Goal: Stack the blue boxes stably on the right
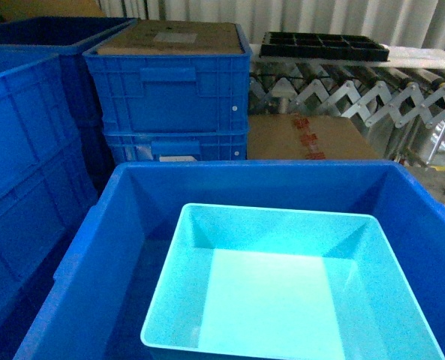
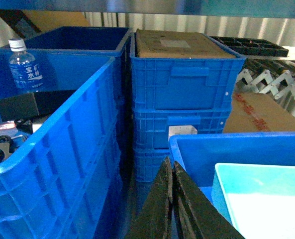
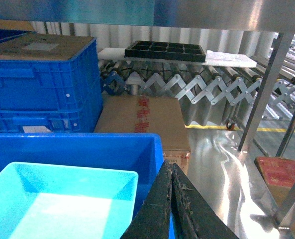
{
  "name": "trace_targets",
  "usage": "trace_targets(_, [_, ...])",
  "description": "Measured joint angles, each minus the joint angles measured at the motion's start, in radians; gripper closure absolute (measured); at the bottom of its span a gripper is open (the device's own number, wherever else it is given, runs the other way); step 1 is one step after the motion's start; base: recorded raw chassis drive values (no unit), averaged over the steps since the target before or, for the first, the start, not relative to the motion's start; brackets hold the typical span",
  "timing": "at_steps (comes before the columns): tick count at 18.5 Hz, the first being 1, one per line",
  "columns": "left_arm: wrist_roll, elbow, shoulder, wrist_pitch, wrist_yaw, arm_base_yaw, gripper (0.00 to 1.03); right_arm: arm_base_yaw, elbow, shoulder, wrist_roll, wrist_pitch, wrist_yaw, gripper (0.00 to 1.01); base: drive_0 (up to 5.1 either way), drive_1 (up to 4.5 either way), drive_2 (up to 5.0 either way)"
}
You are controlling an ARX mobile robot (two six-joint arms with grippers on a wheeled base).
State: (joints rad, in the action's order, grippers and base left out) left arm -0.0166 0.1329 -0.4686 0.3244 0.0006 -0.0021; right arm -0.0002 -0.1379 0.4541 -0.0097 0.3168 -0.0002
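From the head camera I see the turquoise tub [image 1: 282,292] sitting inside a large dark blue crate [image 1: 124,225], filling the crate's floor from the centre toward five o'clock. The tub's near edge runs along the bottom of the frame, and a strong glare washes out its floor. Neither arm shows in the head view.

In the left wrist view the left gripper [image 2: 173,199] pokes up from six o'clock, its two dark fingers pressed together with nothing between them. It sits just outside the crate's left wall, with the tub at four o'clock, cut off by the frame edge. In the right wrist view the right gripper [image 3: 171,199] looks the same: fingers closed flat against each other, empty, beside the crate's right wall, with the tub at eight o'clock.

At eleven o'clock in the head view stand stacked ribbed crates [image 1: 169,97], the top one covered by cardboard. A cardboard carton [image 1: 312,139] lies behind my crate; its red print is too blurred to read. At one o'clock a black tray [image 1: 323,45] rests on a roller conveyor [image 1: 372,94]. In the left wrist view a water bottle [image 2: 25,64] stands in another crate at nine o'clock, among dark items I cannot make out.
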Motion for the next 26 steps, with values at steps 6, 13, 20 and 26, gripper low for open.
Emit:
trace_targets(6, [0.0,-0.069,0.124,-0.053,-0.001,0.0,1.01,0.0,0.071,-0.119,0.0,-0.055,0.0,0.99,0.0,0.0,0.0])
trace_targets(13, [0.0,-0.118,0.243,-0.108,0.0,0.0,1.01,0.0,0.125,-0.236,0.002,-0.104,0.0,0.99,0.0,0.0,0.0])
trace_targets(20, [0.0,-0.117,0.46,-0.327,-0.003,0.0,1.01,0.0,0.124,-0.451,0.002,-0.308,0.0,0.99,0.0,0.0,0.0])
trace_targets(26, [0.002,-0.117,0.459,-0.33,-0.002,0.0,1.01,0.0,0.124,-0.45,0.002,-0.322,0.001,0.99,0.0,0.0,0.0])
